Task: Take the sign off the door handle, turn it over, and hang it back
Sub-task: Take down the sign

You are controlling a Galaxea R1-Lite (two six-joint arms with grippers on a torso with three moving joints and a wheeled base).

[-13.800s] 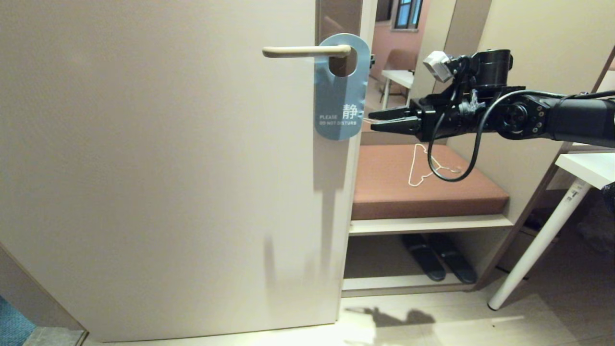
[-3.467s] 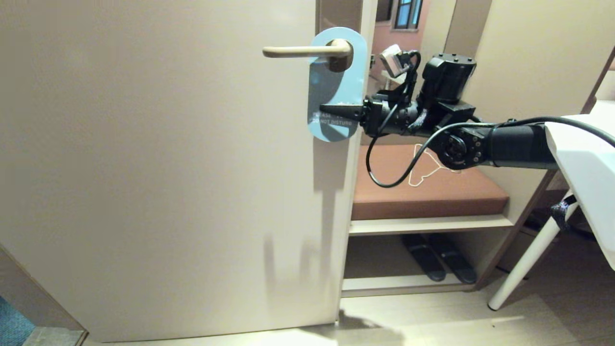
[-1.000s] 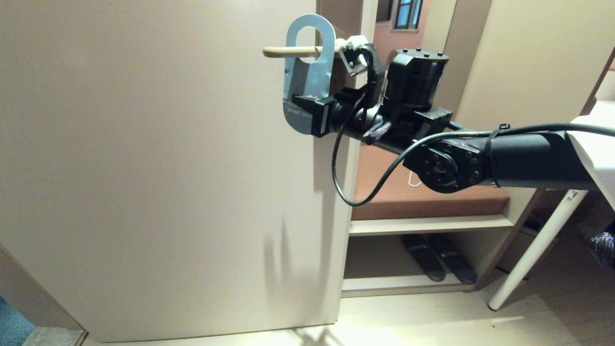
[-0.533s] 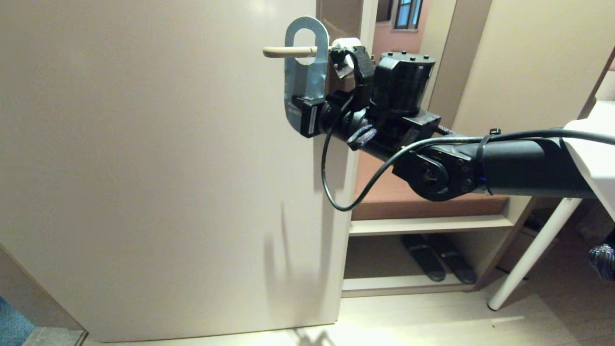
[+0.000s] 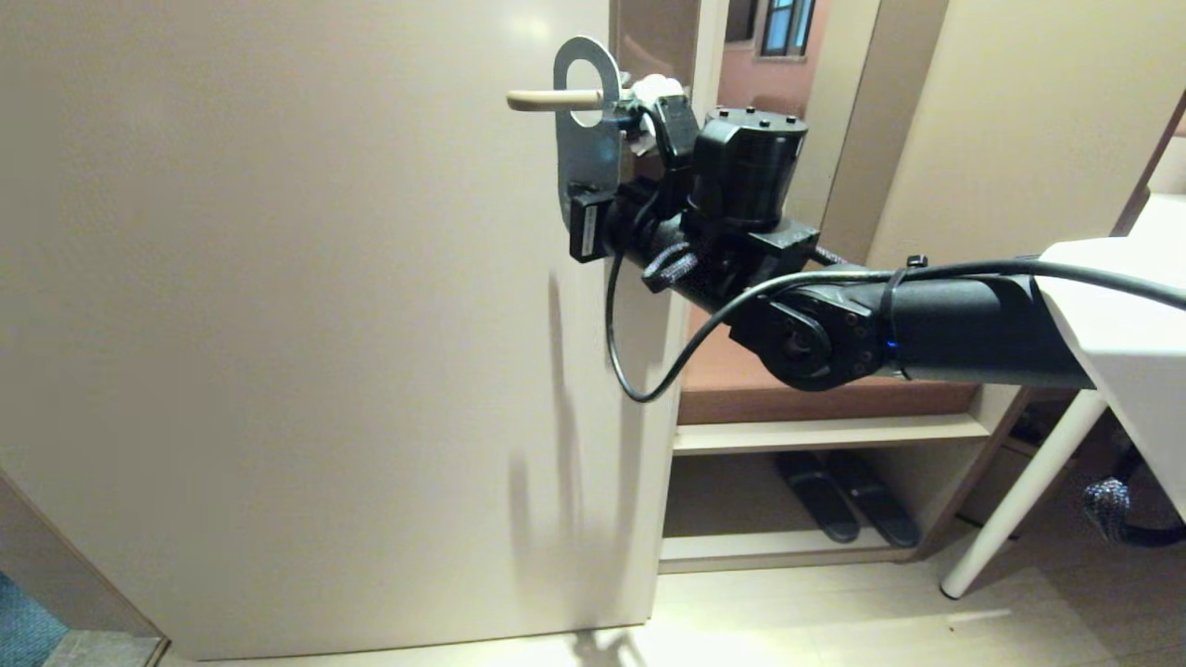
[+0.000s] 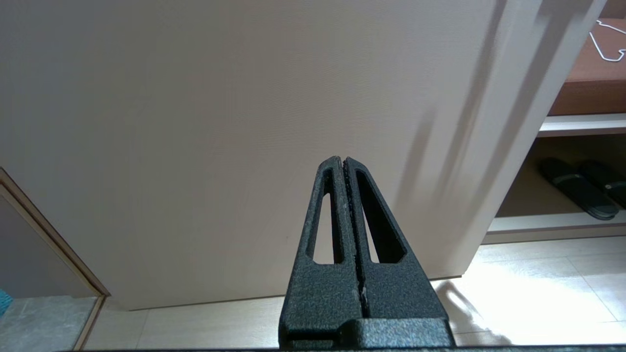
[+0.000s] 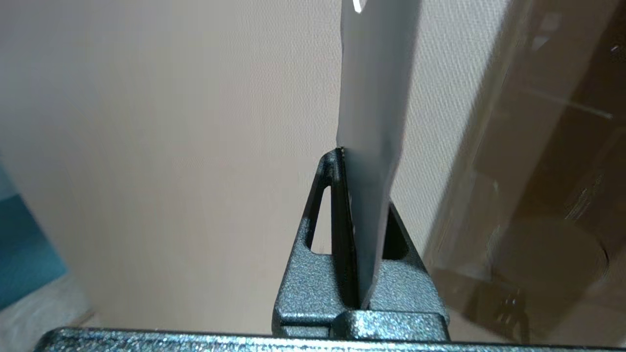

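Right hand (image 5: 586,225) clamped on sign (image 5: 582,153) btm, sign upright above it, by door handle (image 5: 553,99)

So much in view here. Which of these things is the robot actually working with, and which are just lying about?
Part of the job:
- the sign, pinched in the right gripper out in front of the door
- the door handle

Just lying about:
- the slippers on the low shelf
- the wire clothes hanger on the brown cushion
- the white table
- the left gripper, shut and idle

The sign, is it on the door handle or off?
Cannot tell: the sign, held by the right tool, has its hole at the door handle.
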